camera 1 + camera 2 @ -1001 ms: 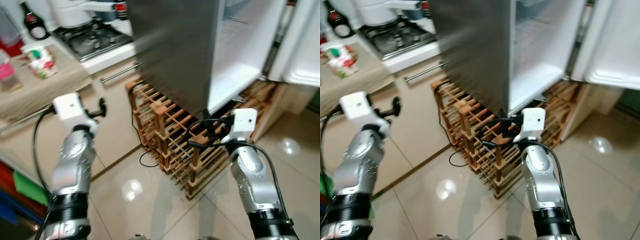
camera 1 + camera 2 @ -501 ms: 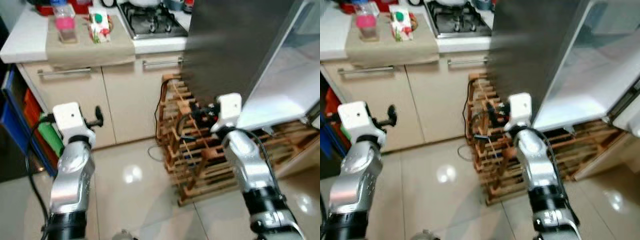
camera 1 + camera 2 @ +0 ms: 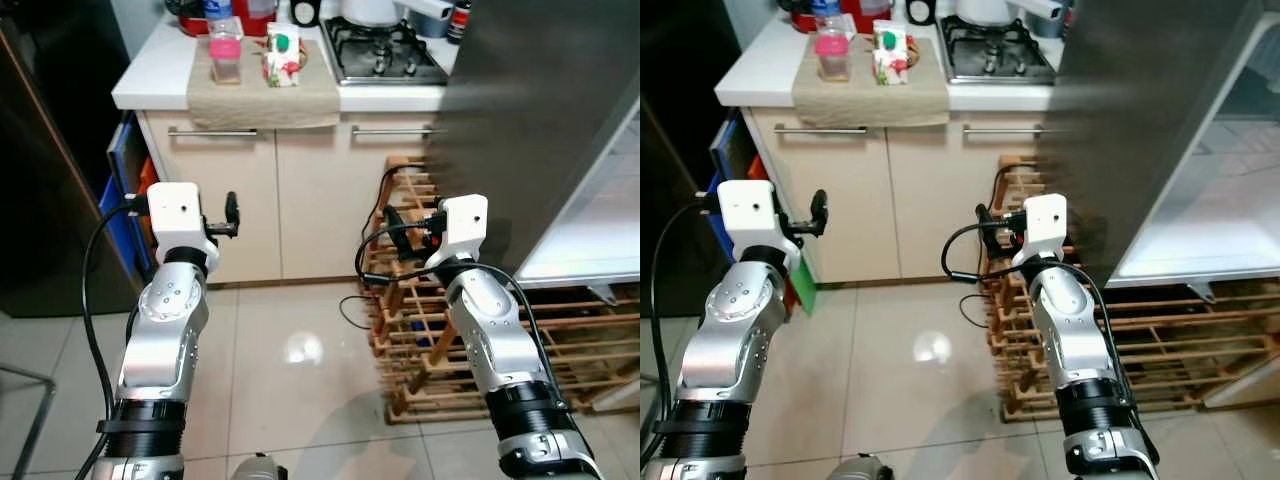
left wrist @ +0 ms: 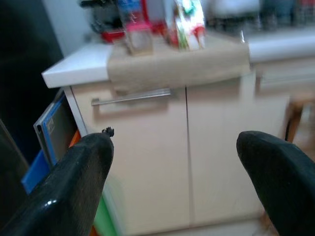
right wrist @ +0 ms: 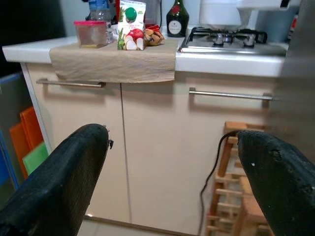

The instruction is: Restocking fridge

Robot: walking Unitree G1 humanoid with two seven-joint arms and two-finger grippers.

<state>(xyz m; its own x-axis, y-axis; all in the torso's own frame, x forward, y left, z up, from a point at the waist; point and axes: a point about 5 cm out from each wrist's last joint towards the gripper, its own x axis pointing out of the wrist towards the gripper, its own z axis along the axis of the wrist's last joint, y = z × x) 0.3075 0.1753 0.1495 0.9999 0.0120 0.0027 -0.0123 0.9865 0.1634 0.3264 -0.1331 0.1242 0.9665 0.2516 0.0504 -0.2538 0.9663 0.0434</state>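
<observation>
Near the front edge of the worktop (image 3: 150, 85), on a brown cloth (image 3: 262, 92), stand a carton (image 3: 282, 56) and a pink-lidded tub (image 3: 225, 62). Both the left gripper (image 4: 177, 182) and right gripper (image 5: 172, 172) are wide and empty. The robot should probably step closer before reaching.

No text legible — carton (image 5: 130, 24) print too blurred.
</observation>
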